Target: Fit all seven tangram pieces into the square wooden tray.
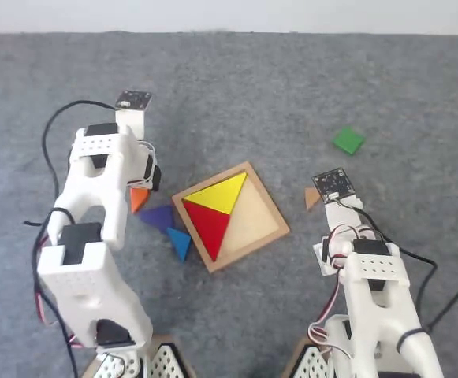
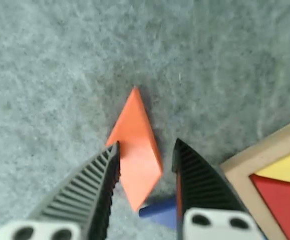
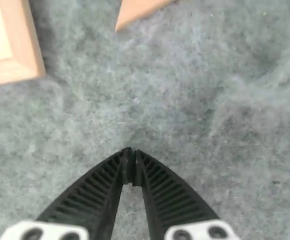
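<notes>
The square wooden tray (image 1: pixel 268 240) lies mid-table, turned like a diamond, with a yellow triangle (image 1: pixel 219 194) and a red triangle (image 1: pixel 207 225) inside. Its corner shows as the tray (image 2: pixel 244 162) and the tray (image 3: pixel 20 60) in the wrist views. My left gripper (image 2: pixel 145 155) is open, its fingers either side of the orange piece (image 2: pixel 136 145) on the carpet. The orange piece (image 1: pixel 139 198) sits left of the tray, beside a purple piece (image 1: pixel 158 216) and a blue triangle (image 1: pixel 180 242). My right gripper (image 3: pixel 130 162) is shut and empty, near a tan triangle (image 3: pixel 140 9). The tan triangle (image 1: pixel 311 196) and a green square (image 1: pixel 348 141) lie right of the tray.
Grey carpet (image 1: pixel 252 94) covers the table, open toward the far side. The two arms' bases stand at the near edge. A black cable (image 1: pixel 51 142) loops beside the left arm.
</notes>
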Motion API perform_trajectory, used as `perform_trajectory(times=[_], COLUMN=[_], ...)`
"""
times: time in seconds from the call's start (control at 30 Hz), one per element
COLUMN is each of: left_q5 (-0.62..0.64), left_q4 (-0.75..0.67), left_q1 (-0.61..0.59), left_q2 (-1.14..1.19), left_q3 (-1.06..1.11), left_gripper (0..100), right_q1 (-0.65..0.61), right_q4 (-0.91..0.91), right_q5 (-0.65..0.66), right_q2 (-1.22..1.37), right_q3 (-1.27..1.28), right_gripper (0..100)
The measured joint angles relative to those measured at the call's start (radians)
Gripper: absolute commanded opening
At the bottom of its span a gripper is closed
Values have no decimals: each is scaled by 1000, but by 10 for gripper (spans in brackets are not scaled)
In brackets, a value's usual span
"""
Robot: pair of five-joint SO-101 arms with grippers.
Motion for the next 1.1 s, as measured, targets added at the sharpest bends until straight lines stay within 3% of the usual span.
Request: perform_trajectory(times=[0.4, 0.5, 0.93, 1.1], left_q5=[192, 201, 229, 250], left_q4=[68, 69, 68, 57], left_q1=[-44, -61, -52, -52], left_q2=[-26, -26, -21, 81], left_q3=[3, 3, 3, -41], left_gripper=[190, 233, 232, 178], right_q1=[0, 0, 0, 0], right_q4=[0, 0, 0, 0], right_q5=[0, 0, 0, 0], right_q2=[0, 0, 0, 0], right_q3=[0, 0, 0, 0], right_gripper=[6, 6, 6, 6])
